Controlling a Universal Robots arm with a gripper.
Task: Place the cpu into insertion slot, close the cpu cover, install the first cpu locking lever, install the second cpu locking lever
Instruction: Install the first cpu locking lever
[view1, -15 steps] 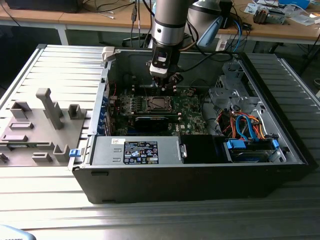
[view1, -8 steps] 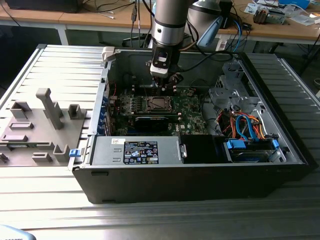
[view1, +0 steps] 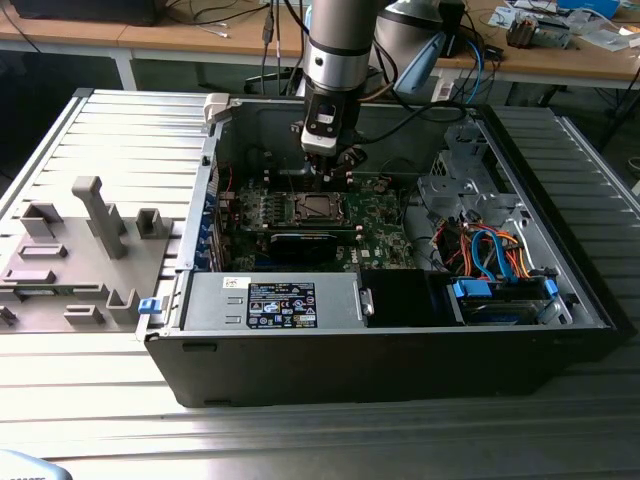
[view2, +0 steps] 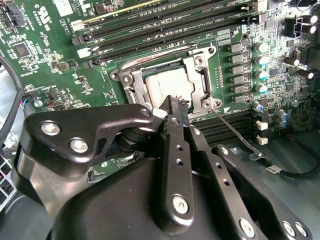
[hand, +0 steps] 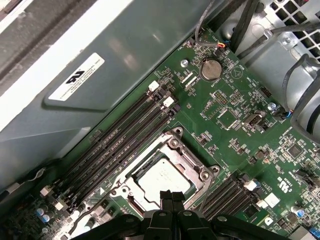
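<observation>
While poised inside the case, gripper (hand: 172, 196): black, two-fingered, fingers drawn fully together with nothing between them, tips aimed at the near edge of the socket in both wrist views; whether they touch metal cannot be told.
cpu (hand: 162, 180): small flat square chip with a dull silver-grey top, seated in the socket just beyond the fingertips.
cpu cover (view2: 200, 82): thin silvery metal frame with a large window, apparently lying flat over the chip's edges.
insertion slot (hand: 176, 134): square socket with a silvery metal rim and screws at its corners, set in the board.
locking lever (view2: 235, 131): thin steel wire rod, slanting out from one socket corner, its hooked end well apart from the socket.
memory slots (hand: 120, 140): long narrow black channels, side by side just beside the socket.
motherboard (hand: 235, 125): green circuit board carrying the socket.
computer case (view1: 380, 360): black, open-topped, on a ribbed metal table.
fixture tray (view1: 90, 230): grey, at the exterior view's left.
desk (view1: 150, 40): wooden, behind the arm.
</observation>
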